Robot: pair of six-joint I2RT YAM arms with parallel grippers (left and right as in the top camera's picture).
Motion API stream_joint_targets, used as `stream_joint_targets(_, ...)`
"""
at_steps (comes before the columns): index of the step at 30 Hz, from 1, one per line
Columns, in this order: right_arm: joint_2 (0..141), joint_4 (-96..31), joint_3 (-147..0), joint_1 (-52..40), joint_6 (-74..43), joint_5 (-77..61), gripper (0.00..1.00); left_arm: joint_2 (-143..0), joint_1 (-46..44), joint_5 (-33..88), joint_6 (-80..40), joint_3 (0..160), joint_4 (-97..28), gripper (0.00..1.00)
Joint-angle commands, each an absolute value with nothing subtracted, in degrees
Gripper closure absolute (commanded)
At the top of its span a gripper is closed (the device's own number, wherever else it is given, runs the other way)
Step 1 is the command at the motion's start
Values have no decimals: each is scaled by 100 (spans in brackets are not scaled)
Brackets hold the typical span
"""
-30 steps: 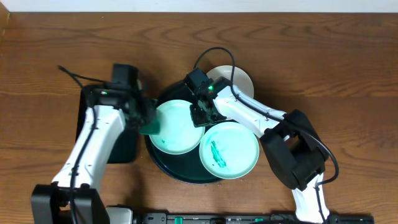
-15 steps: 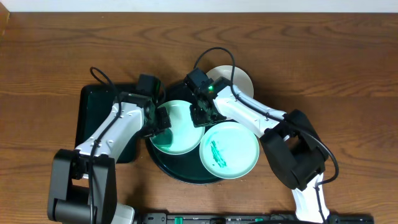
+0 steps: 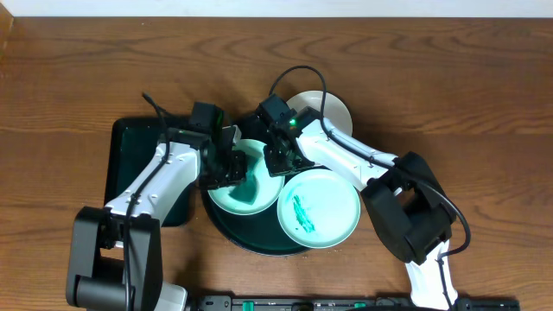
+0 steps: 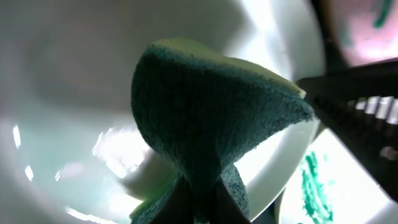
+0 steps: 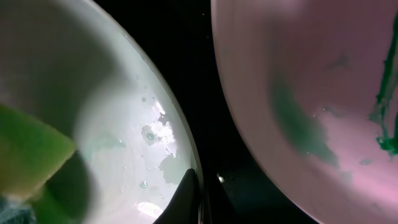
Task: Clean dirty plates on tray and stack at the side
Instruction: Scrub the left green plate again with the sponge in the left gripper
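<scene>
We look straight down from overhead on the whole table (image 3: 69,69); both wrist cameras sit very close, seemingly tilted downward, and all three views share the left mint plate (image 3: 259,197).

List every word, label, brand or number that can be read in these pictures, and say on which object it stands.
No text can be read.
The smeared mint plate carries only teal streaks, not letters.
The tray and the sponge show no writing.
The dark strip at the bottom edge of the overhead view is too small to tell.
</scene>
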State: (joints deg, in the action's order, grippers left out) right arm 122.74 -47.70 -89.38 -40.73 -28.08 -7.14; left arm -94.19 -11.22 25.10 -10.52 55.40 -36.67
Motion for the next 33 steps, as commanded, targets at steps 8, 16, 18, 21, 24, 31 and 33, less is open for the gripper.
stream_joint_targets(8,12387,-4772,-8917,-4053,-2801,-716,99,-9463,-1129,25,-2043,5492,-3225,93)
stream_joint_targets(16,12387,-4768,-8917,-4053,-2801,-716,99,-9463,-1203,10,-2176,5492,-3605,93)
stream_joint_targets(18,12387,-4768,-8917,-4053,-2801,-716,99,-9463,-1269,392,-2163,5492,-3822,93)
stream_joint_targets(21,12387,-4759,-8917,-4053,-2801,-718,99,-9463,-1378,1337,-1702,5492,-3988,93)
stream_joint_targets(24,12387,-4777,-8917,-4042,-2777,-725,99,-9463,-1511,2117,-1308,5492,-3990,93)
stream_joint_targets(31,12387,-4777,-8917,-4025,-2718,-801,99,-9463,-1570,1935,-1343,5492,-3649,93)
stream_joint_targets(33,12387,-4775,-8917,-4021,-2718,-803,99,-9463,-1566,1483,-1581,5494,-3548,93)
